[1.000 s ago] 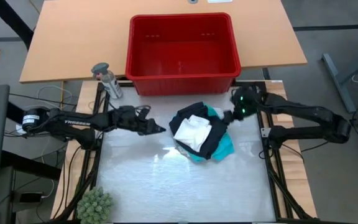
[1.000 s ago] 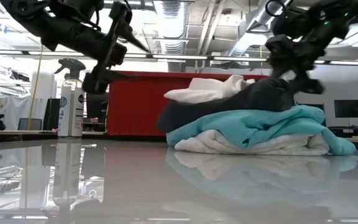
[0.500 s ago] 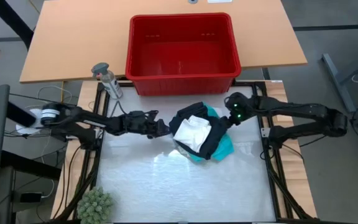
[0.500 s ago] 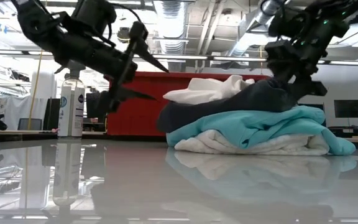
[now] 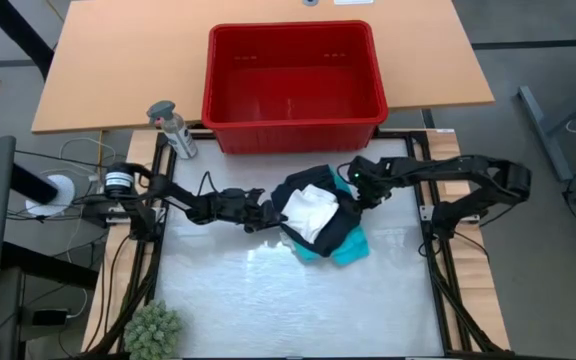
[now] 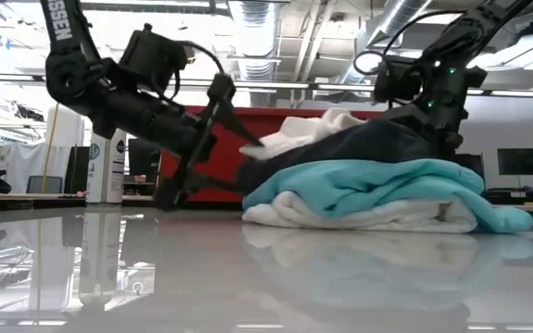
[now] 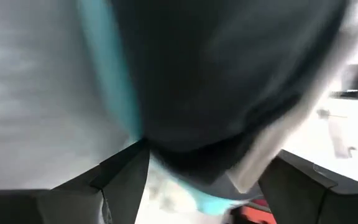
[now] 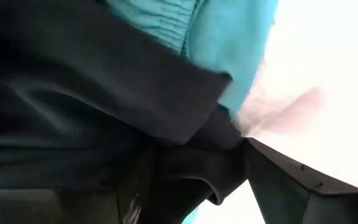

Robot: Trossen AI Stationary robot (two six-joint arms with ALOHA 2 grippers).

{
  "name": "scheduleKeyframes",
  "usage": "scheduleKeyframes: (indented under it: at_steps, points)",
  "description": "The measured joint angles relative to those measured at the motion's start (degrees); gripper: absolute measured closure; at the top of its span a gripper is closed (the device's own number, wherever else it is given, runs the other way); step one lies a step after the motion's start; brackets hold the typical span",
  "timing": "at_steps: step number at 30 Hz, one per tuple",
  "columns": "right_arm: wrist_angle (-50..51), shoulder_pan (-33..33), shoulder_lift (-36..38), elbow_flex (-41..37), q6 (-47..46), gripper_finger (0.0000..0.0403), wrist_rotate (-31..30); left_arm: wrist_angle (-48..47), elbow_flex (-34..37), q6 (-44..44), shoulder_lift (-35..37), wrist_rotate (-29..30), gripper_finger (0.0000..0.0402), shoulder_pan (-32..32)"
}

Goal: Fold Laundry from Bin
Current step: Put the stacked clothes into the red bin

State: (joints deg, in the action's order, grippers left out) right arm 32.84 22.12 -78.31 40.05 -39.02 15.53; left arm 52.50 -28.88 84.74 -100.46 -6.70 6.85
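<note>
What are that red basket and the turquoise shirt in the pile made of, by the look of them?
The red basket looks like moulded plastic: rigid walls, thick rim, slight sheen. The turquoise shirt looks like soft knit fabric, perhaps cotton: matte, draping in rounded folds. The exact fibre cannot be told.

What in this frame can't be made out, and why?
- Right gripper: whether it holds the black clothing is unclear; in the high view and the right wrist view the cloth covers its fingers.
- Left gripper: contact with the laundry pile is unclear; the left wrist view is blurred.
- Bin: its near inner wall is hidden by the rim.
</note>
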Motion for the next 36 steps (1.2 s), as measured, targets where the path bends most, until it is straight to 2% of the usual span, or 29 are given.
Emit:
scheduleKeyframes:
  at_steps: [3,9,14,17,20,25,28,32,36]
  points:
    - [-0.7,-0.44,-1.56,0.02,0.02,0.0133,1.73,-4.82,-0.27,-2.66,-0.5,-0.32,0.0131,0.66]
    - [-1.55,-0.78,-1.53,0.0,-0.26,0.0132,1.47,-9.25,-0.75,-7.72,0.51,-6.4,0.0131,2.1]
    - [-2.42,-0.82,-1.5,-0.04,-1.44,0.0132,1.27,-26.61,-4.99,-16.74,1.81,-9.17,0.0131,2.83]
    - [-2.67,-0.82,-1.5,-0.04,-1.47,0.0132,1.21,-32.24,-7.39,-18.8,1.75,-8.66,0.0132,2.84]
    - [-2.98,-0.82,-1.5,-0.07,-1.47,0.0132,1.07,-32.65,-10.01,-21.7,1.64,-7.4,0.0132,2.8]
    - [-4.04,-0.82,-1.52,-0.11,-1.71,0.0132,0.8,-35.64,-14.14,-24.48,0.79,1.55,0.0131,3.04]
    - [-4.98,-1.33,-1.68,-0.11,-3.81,0.0132,-0.58,-34.98,-14.38,-22.16,0.81,4.76,0.0131,3.44]
    - [-8.57,-2.48,-2.43,-0.15,-4.98,0.0132,-2.76,-31.71,-13.97,-19.44,0.81,5.85,0.0131,3.6]
    - [-13.57,-3.7,-6.46,-0.13,-8.01,0.0132,-0.09,-27.21,-13.97,-16.32,-1.83,3.74,0.0131,4.03]
